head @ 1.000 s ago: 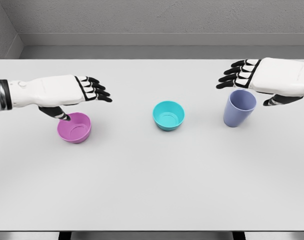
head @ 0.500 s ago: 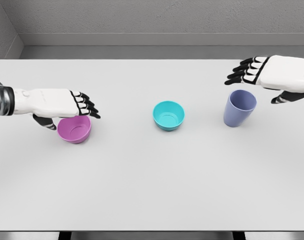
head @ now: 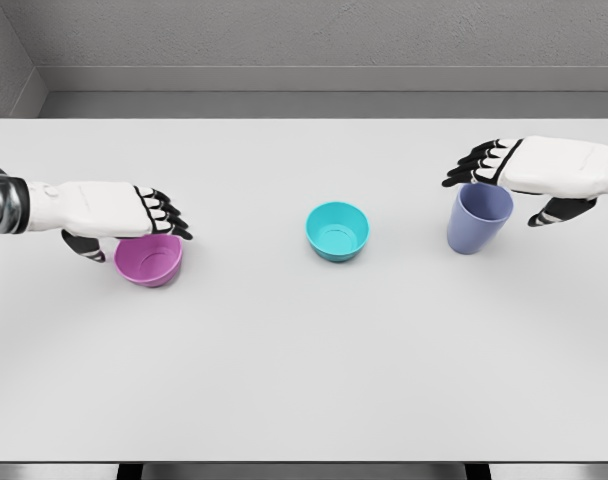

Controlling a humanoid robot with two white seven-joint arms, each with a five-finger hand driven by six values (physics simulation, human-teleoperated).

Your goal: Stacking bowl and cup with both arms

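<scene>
**Two bowls, one cup, two hands over a white bench**

We count three vessels on the bench [head: 284,350]: two bowls and one cup, all upright and well apart from one another. The pink bowl [head: 150,260] sits at the left, the teal bowl [head: 337,231] near the middle, and the blue-violet cup [head: 476,218] at the right. Nothing is stacked yet.

We count two hands. The left hand [head: 119,212] reaches in from the left edge and lies palm down over the far rim of the pink bowl, its dark fingers [head: 166,213] extended past the rim and its thumb down beside the bowl's left wall. It covers the back of the rim, so we cannot tell whether it touches or grips the bowl. The right hand [head: 544,170] comes in from the right edge above the cup's far rim, fingers stretched out flat and thumb hanging to the cup's right; it hides part of the rim, and contact is likewise unclear to us.

Both forearms are cut off by the picture's edges.
</scene>
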